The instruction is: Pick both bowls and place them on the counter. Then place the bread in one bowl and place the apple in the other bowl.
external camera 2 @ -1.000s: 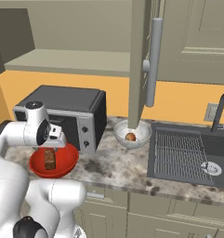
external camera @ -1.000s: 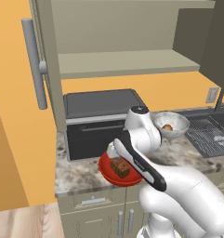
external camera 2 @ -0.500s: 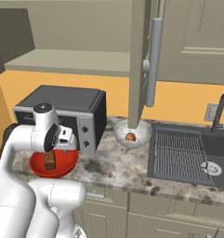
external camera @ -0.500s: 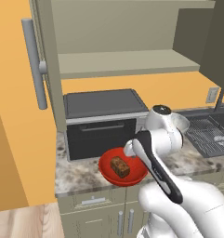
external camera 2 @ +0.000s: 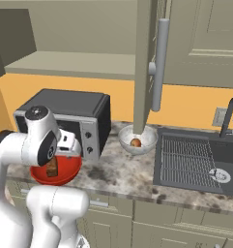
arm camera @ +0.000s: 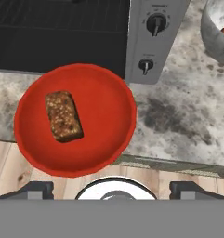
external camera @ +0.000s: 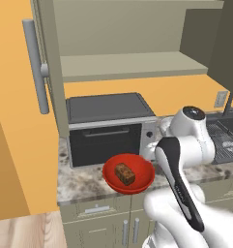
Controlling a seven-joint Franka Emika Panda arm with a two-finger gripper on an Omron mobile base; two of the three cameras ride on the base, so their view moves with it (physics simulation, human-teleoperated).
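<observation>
From the hand view the gripper [arm camera: 111, 193] has its two tips spread wide apart with nothing between them, hanging over the red bowl [arm camera: 75, 120] at the counter [arm camera: 178, 121] edge. The bread [arm camera: 63, 116] lies in it, left of center. The right base view hides part of that bowl behind the arm. Further back the marbled bowl [external camera 2: 138, 141] sits by the sink [external camera 2: 197, 160] with the apple [external camera 2: 136, 142] inside; the left base view loses it behind the arm, and the hand view cuts it off at the corner
</observation>
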